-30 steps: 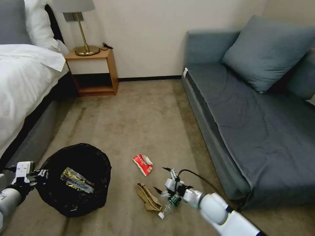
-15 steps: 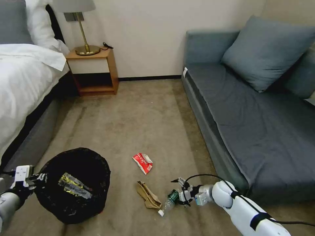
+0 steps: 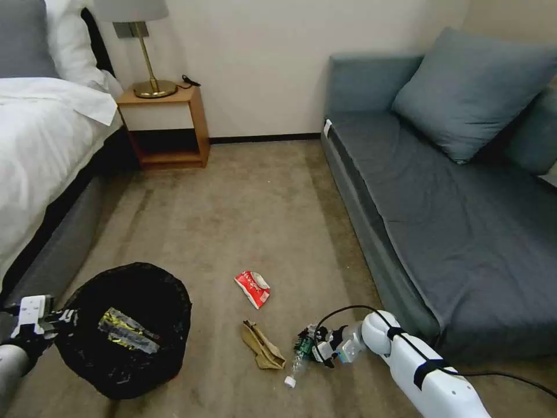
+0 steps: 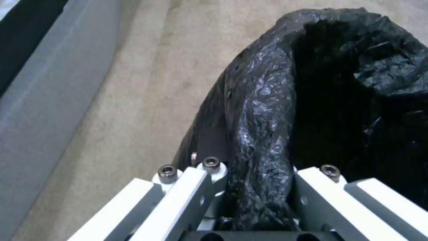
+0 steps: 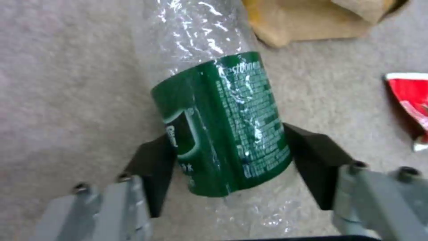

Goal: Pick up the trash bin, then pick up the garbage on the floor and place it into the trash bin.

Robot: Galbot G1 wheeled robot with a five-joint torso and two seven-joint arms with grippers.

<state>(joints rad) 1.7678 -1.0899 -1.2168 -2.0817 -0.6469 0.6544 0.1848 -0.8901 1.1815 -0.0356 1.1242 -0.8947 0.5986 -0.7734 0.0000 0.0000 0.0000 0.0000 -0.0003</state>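
Your right tool is down at the beige carpet floor, its black fingers set on either side of the small clear plastic bottle with the green label. The pads are closing on the label, but the tool is not yet clamped on the bottle, which lies on its side with its white cap end pointing away from the sofa. Just beside the bottle lies the crumpled brown paper packaging, and a little farther off the red-and-white packet; both are apart from the tool.

Your left tool is clamped on the rim of the round trash bin wrapped in a wrinkly black plastic liner, near the grey bed base. Inside the bin you can see the shiny gold snack wrapper.
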